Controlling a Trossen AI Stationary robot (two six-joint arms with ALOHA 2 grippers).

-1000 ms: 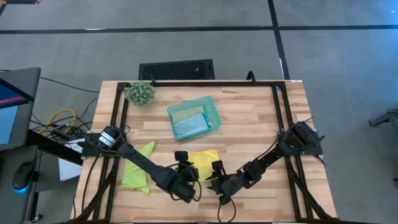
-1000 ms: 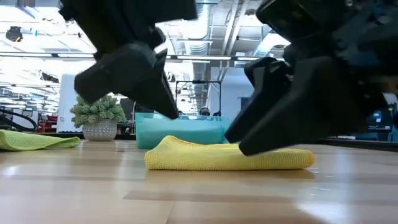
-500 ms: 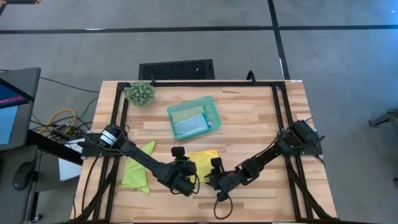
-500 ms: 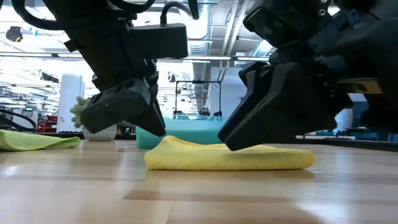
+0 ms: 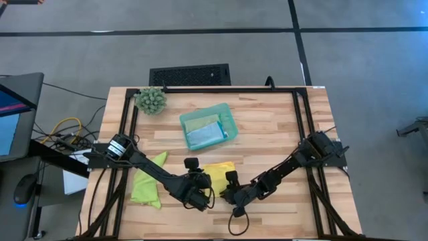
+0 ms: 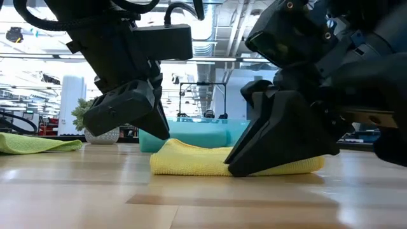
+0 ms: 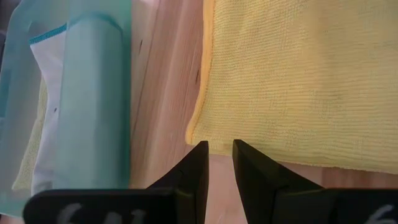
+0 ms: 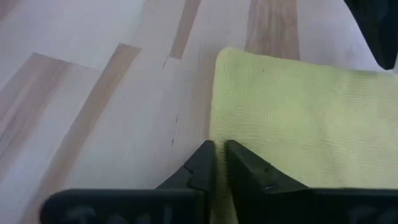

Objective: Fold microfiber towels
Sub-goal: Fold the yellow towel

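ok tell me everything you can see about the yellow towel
The yellow towel is a soft knitted-looking microfiber cloth, already folded into a flat double layer with a rounded fold along one side. It lies on the wooden table, apart from the teal tray. The right pincer has its tips pinched on one edge; the left pincer sits at the opposite edge, fingers nearly together, its grip unclear.

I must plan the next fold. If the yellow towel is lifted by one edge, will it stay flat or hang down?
The yellow towel will probably hang limp: its folded edge looks soft and rounded in the low view. It seems light, with a knitted, grippy surface, so the right gripper, at its edge, should not slip. The free layer may unfold.
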